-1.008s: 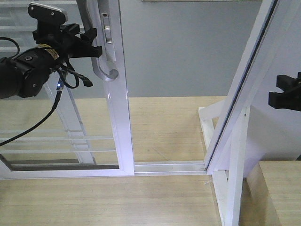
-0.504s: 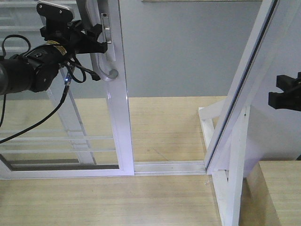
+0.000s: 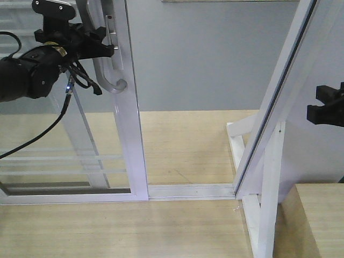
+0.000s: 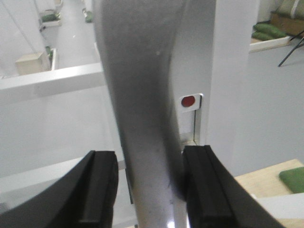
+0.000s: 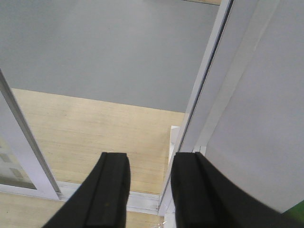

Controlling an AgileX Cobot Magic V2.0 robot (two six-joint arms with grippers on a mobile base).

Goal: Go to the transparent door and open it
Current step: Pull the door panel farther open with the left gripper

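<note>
- The transparent door (image 3: pixel 64 123) stands at the left of the front view: a clear glass panel in a white frame, crossed low down by thin white horizontal bars (image 3: pixel 59 164).
- Its right side rail (image 3: pixel 130 134) meets the white floor track (image 3: pixel 188 191) well left of the slanted white post (image 3: pixel 279 91), leaving a wide gap of wooden floor (image 3: pixel 188 145) between them.
- A curved grey pull handle (image 3: pixel 105 64) runs down the rail near the top edge of the view and hooks toward the rail at its lower end.
- The left gripper (image 3: pixel 99 45) reaches in from the left at handle height; in the left wrist view its two black fingers (image 4: pixel 97 190) sit either side of the handle (image 4: pixel 142 104), the right one touching it, the left one just beside it, so the grip is narrow around the handle.
- Beside the handle in that view, a small red dot (image 4: pixel 188 100) shows in a slot on the rail.
- The right gripper (image 5: pixel 148 190) hangs free at the right edge of the front view, near the slanted post; its fingers (image 5: pixel 111 190) are spread apart with nothing between them, above the floor and track.
</note>
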